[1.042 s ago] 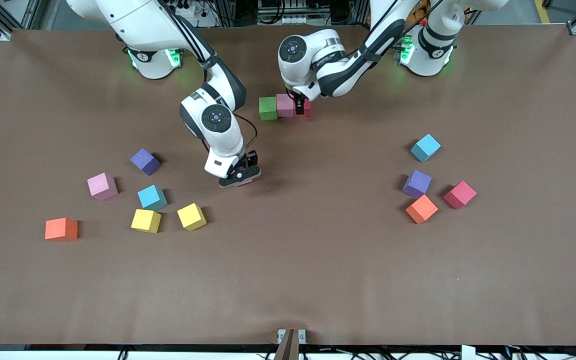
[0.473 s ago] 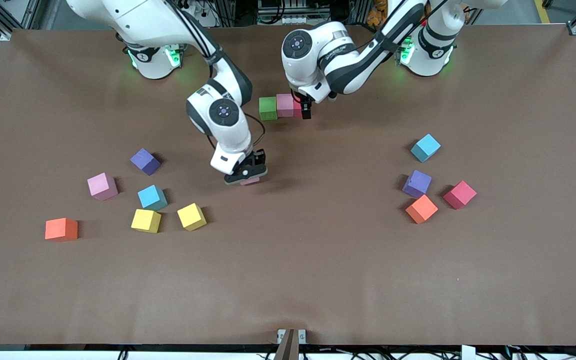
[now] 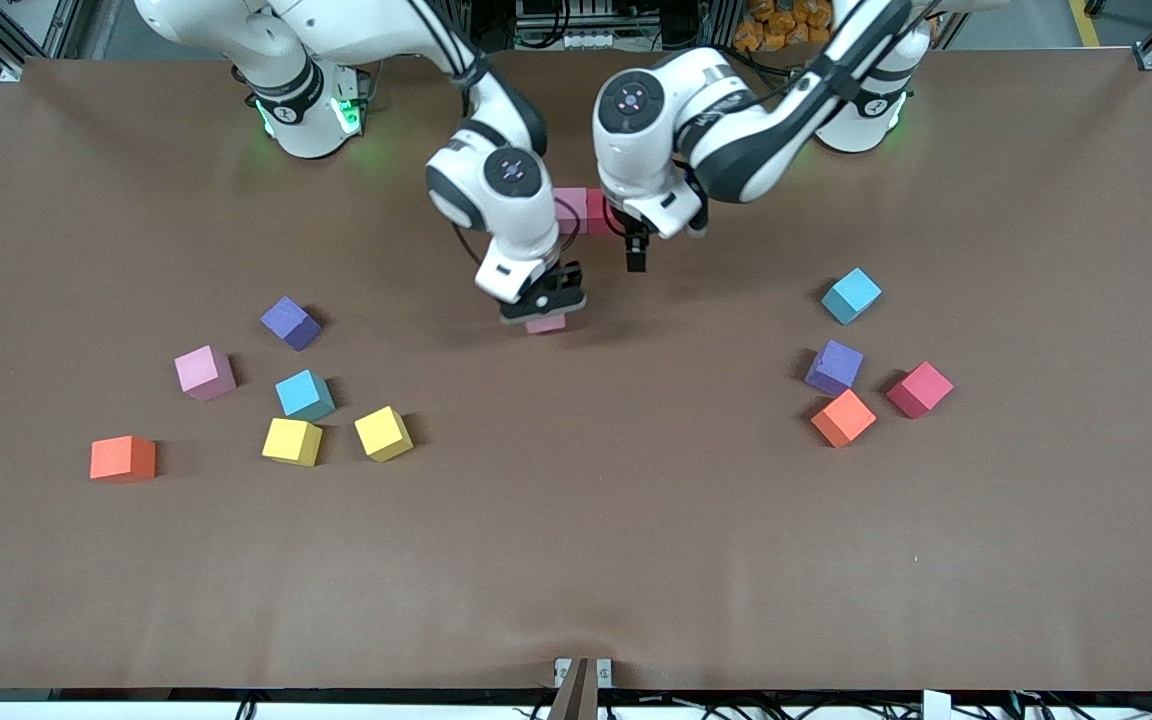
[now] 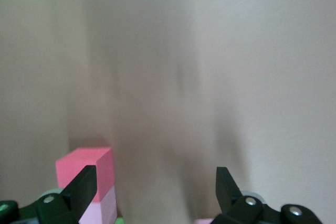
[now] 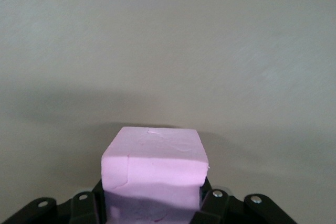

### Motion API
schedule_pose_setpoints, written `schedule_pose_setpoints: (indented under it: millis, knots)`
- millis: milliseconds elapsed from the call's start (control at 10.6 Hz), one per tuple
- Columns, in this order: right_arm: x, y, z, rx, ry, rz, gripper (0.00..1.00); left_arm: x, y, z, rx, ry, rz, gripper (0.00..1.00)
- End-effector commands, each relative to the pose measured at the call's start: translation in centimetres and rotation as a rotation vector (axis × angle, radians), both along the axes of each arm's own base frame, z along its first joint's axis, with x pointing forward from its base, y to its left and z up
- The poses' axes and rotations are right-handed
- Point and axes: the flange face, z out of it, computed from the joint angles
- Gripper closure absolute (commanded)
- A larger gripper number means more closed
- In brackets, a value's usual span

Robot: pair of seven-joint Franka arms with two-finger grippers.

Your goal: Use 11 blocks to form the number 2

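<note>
The worktop (image 3: 576, 560) wears a dull brown covering, smooth and paper-like. The pink block (image 5: 155, 169) looks like soft matt foam with faint dents. The arms' white shells (image 3: 511, 195) shine like glossy plastic; the left end effector (image 4: 152, 192) is black, semi-matt plastic.

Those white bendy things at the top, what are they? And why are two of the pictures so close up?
They are two robot arms with pincher hands called grippers. The big picture looks down at the brown table from a high camera. The two close-ups come from small cameras on the arms' wrists. The right gripper is pinching a light pink block above the table. The left gripper is open and holds nothing; it hangs beside a short row of blocks, the start of a number 2. More coloured blocks lie loose in two bunches, like a yellow block and a cyan block.
</note>
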Motion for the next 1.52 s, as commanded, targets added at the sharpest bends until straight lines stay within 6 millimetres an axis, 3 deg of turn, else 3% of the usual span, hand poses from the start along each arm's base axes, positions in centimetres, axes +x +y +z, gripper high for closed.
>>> schedule_pose_setpoints:
  millis: [0,284,473,568,758,1231,1420]
  knots:
    - [-2.8,2.6,-0.2,-0.01,0.015,-0.02,1.0,3.6,2.0,3.4,-0.024,-0.021,-0.12,0.0]
    - [-5.4,6.2,-0.5,-0.017,0.086,-0.071,1.0,7.6,5.6,5.4,-0.029,0.024,-0.294,0.0]
    - [-5.3,8.6,-1.4,-0.05,0.114,-0.099,1.0,10.5,8.9,5.9,-0.057,0.039,-0.43,0.0]
    - [-5.1,8.7,-1.6,-0.051,0.113,-0.099,1.0,11.8,10.6,6.2,-0.072,0.041,-0.489,0.0]
    - [-5.5,8.7,-2.3,-0.063,0.113,-0.091,1.0,13.0,11.9,6.6,-0.092,0.054,-0.616,0.0]
    - [-7.8,10.0,-2.4,-0.06,0.116,-0.15,1.0,17.8,21.6,6.2,-0.138,0.096,-0.879,0.0]
    - [-8.7,10.5,-2.5,-0.064,0.117,-0.139,1.0,19.4,26.0,4.4,-0.121,0.13,-0.962,0.0]
